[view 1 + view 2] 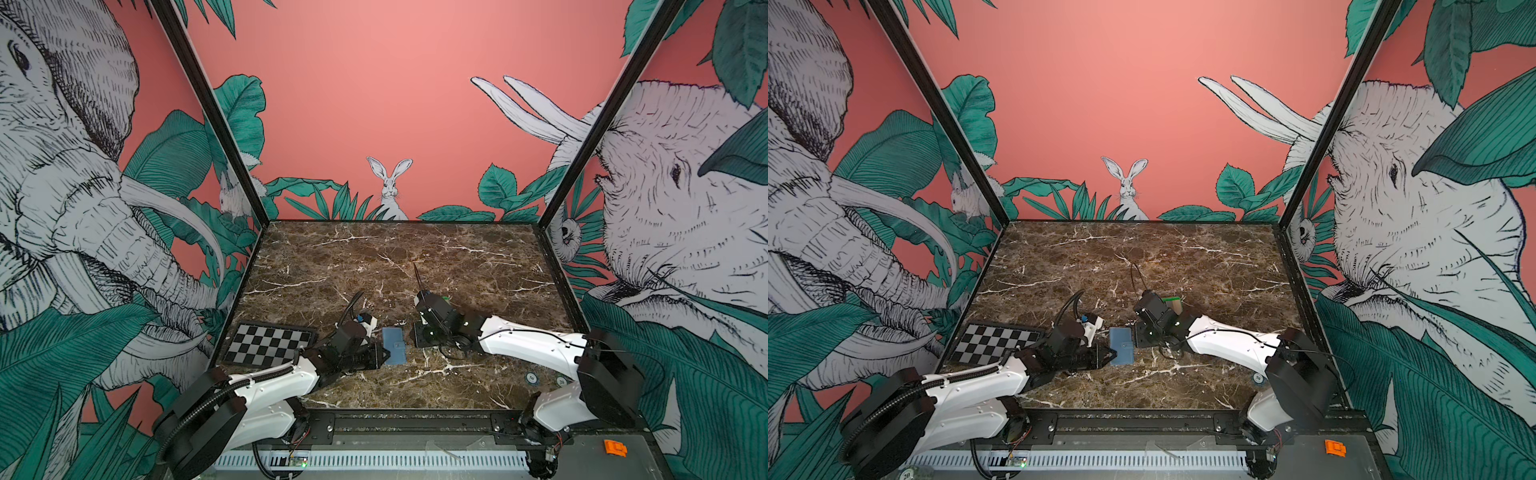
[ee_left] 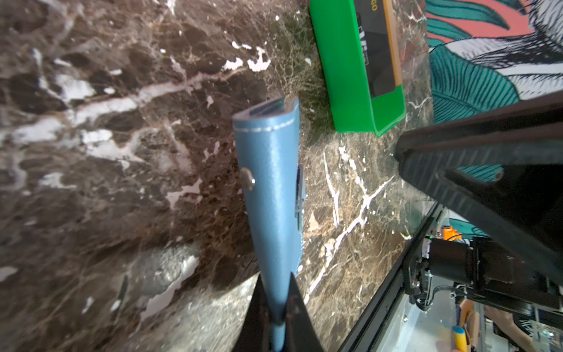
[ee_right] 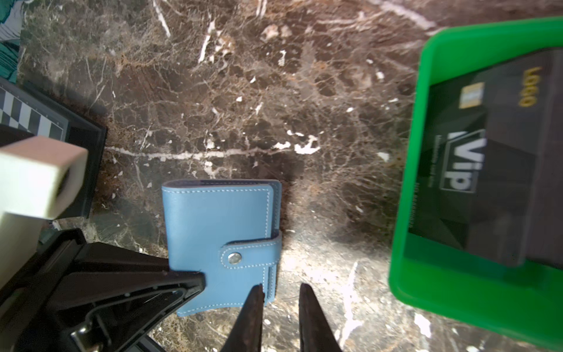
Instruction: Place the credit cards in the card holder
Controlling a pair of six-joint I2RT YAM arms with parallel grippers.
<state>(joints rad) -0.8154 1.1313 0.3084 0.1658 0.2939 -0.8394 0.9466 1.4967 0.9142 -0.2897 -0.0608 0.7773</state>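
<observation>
Card holder [image 3: 219, 231] shut, ctr-near, L gripper [image 2: 275, 283] clamped on left edge. R gripper [image 3: 281, 288] fingers slightly apart by snap tab [image 3: 249, 254]. Credit cards [image 3: 475, 170] in green tray [image 3: 426, 289], just right of ctr. Hold firm; pop tab gently.

Bright light; glare on the marble table [image 3: 316, 274]; credit card [image 3: 475, 158] blurred; top views bow at edges.

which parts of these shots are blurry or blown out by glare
Right wrist view: the black VIP card and green tray are soft, the card holder sharp, white glare on the table beside it. Left wrist view: another glare patch on the table, card holder's near end shadowed.
</observation>
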